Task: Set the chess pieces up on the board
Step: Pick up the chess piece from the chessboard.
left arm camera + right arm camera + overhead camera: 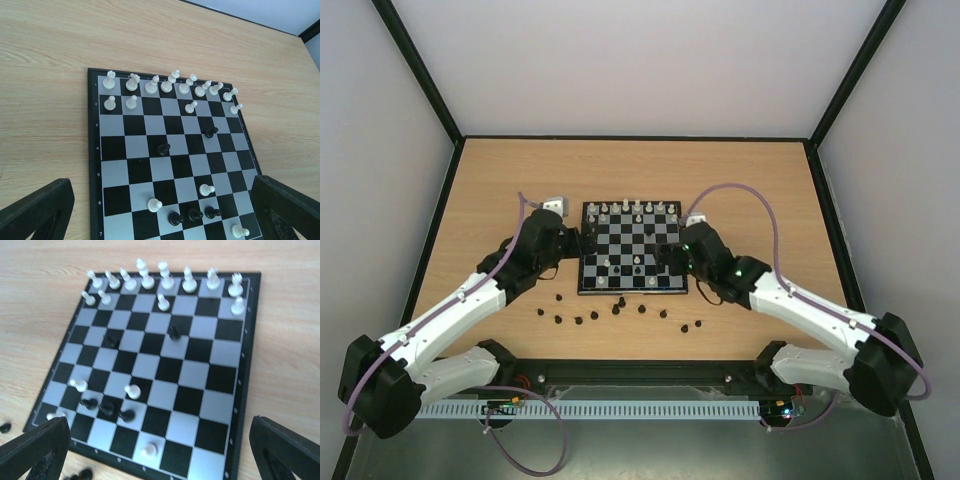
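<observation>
The wooden worktop (620,170) is light brown, with pale walls around it. On it, near the middle and a little toward the robot, lies the board (660,240). It is a small square with black and silvery-white squares and a dark border, and the border carries small white numbers along one side.

The two white arms (460,300) reach in from the near edge, one to each side of the board. The left pincer (570,243) is beside the left edge of the board and the right pincer (672,255) is beside the right edge. Both are spread wide and hold nothing. In each wrist view the dark fingers (37,212) stand at the lower corners, with the board between them.

The white pieces (170,82) fill the far row, eight in a line. Four more stand in the second row: two at the left end, one past the middle and one at the right end. Four other white ones stand in the near part of the board.

The black pieces (163,148) on the board are few: two single ones in the middle rows, apart from each other, and three close together in a near row. More black ones lie loose on the worktop just in front of the board's near edge, scattered in a rough line. Their kinds are too small to tell.
</observation>
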